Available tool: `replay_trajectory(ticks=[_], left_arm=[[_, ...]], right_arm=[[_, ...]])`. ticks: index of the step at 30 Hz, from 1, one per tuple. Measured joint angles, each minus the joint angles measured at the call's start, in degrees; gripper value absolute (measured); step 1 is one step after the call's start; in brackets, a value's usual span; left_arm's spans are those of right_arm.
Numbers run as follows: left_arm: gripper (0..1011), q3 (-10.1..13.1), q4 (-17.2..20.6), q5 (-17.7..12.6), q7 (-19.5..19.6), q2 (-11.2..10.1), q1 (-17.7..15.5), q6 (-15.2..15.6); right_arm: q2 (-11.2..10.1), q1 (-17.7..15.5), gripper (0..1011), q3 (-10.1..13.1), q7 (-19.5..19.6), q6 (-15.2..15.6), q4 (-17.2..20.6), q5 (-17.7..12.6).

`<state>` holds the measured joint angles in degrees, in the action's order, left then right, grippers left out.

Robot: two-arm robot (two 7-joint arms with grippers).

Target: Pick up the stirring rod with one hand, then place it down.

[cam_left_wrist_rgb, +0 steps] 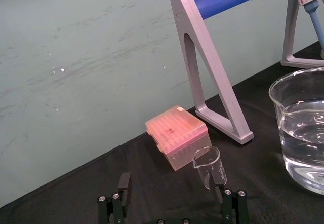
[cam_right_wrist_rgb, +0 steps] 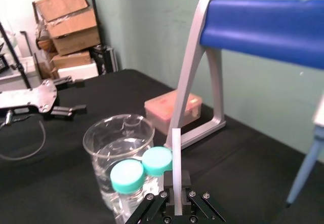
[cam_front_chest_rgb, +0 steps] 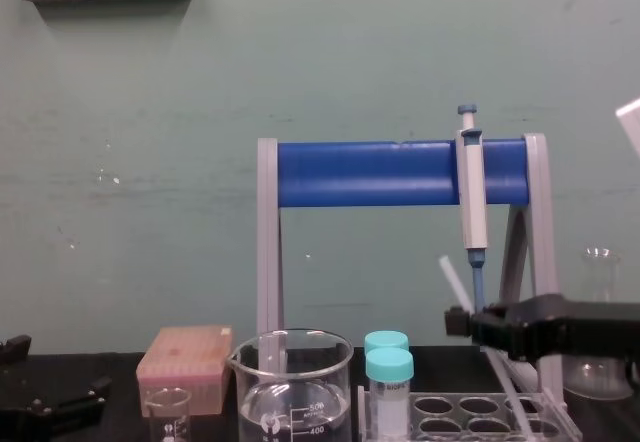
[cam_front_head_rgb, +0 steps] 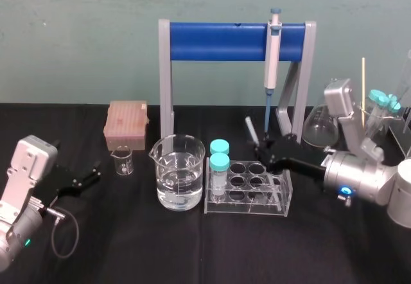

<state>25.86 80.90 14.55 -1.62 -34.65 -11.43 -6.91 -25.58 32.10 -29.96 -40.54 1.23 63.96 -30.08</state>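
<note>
On the left, the black left gripper sits low over the black table. Its two fingers are apart and hold nothing. The left wrist view shows this best: the fingers stand wide apart. A small clear glass beaker and a pink plastic box of tips are in front of them.

Next comes the big glass beaker of water. Then come two tubes with teal caps in a clear plastic rack.

Just behind the rack, the black right gripper is squeezed tight on the long, thin, whitish glass stirring rod. The rod is tilted, and its top end pokes up above the gripper. Farther back, a white and blue pipette hangs on a grey stand with a blue bar.

I think the rod is light and stiff. It is also smooth, so it can slip, and it is glass, so it can break. A soft but firm pinch near the middle seems best. It should go down gently, because it may roll.

The right wrist view shows the rod pinched right between the fingers. The chest view shows the rod's lean from the side. There, its lower part runs down toward the rack. I cannot tell if the low end touches anything.
</note>
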Motion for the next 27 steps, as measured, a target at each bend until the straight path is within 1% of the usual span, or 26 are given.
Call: replay_trajectory(ticks=[3,7,8,14,15,17,18,20,23,24,27], left_arm=[[1000,0.0,0.0,0.0,0.0,0.0,0.0,0.0],[1000,0.0,0.0,0.0,0.0,0.0,0.0,0.0],[1000,0.0,0.0,0.0,0.0,0.0,0.0,0.0],[1000,0.0,0.0,0.0,0.0,0.0,0.0,0.0],[1000,0.0,0.0,0.0,0.0,0.0,0.0,0.0],[1000,0.0,0.0,0.0,0.0,0.0,0.0,0.0],[1000,0.0,0.0,0.0,0.0,0.0,0.0,0.0],[1000,0.0,0.0,0.0,0.0,0.0,0.0,0.0],[1000,0.0,0.0,0.0,0.0,0.0,0.0,0.0],[1000,0.0,0.0,0.0,0.0,0.0,0.0,0.0],[1000,0.0,0.0,0.0,0.0,0.0,0.0,0.0]], right_arm=[[-0.1,-0.2,67,0.9,0.7,-0.6,0.7,-0.3],[-0.2,-0.3,67,2.7,1.3,-1.9,2.1,-1.2],[-0.2,-0.3,67,2.7,1.3,-1.9,2.1,-1.2],[-0.1,0.3,67,5.1,2.0,-4.3,4.2,-2.4],[0.1,0.5,67,5.8,2.2,-5.1,4.8,-2.8],[0.1,0.5,67,6.0,2.2,-5.5,5.0,-2.9],[0.4,0.6,67,7.3,2.1,-7.7,5.8,-3.7],[0.6,0.6,67,8.2,2.0,-9.6,6.2,-4.1],[0.9,0.2,67,9.1,1.8,-11.9,6.4,-4.6],[1.1,-0.2,67,9.7,1.6,-13.3,6.5,-4.9],[1.4,-1.0,67,10.6,1.3,-15.0,6.5,-5.5]])
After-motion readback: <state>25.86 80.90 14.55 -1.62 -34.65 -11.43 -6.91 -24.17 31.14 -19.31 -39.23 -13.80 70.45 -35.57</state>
